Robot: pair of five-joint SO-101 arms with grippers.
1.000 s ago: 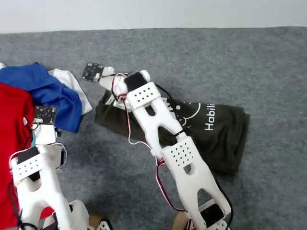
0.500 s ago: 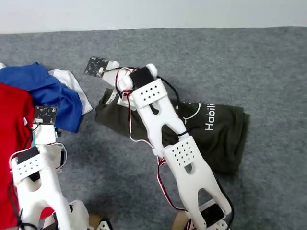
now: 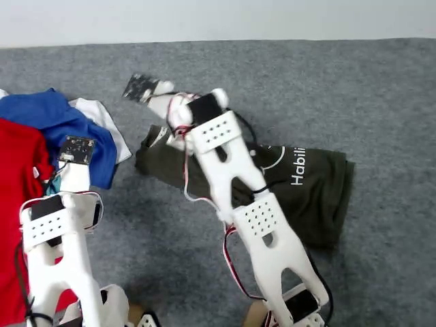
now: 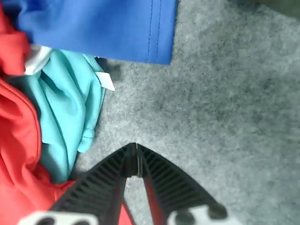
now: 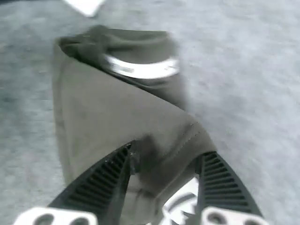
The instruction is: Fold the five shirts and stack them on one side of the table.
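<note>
Right gripper (image 5: pixel 165 154) spread on dark green shirt (image 3: pixel 306 184); left gripper (image 4: pixel 136 152) closed, empty.
Right fingers stand wide apart, straddling a fold by the collar, shirt mid-table. Left tips meet over grey mat (image 3: pixel 340 82), just beside teal shirt (image 4: pixel 61 108) in the left heap.

grey table (image 3: pixel 381 88) | olive shirt (image 3: pixel 313 194) | heap of shirts (image 3: pixel 61 129)
</note>
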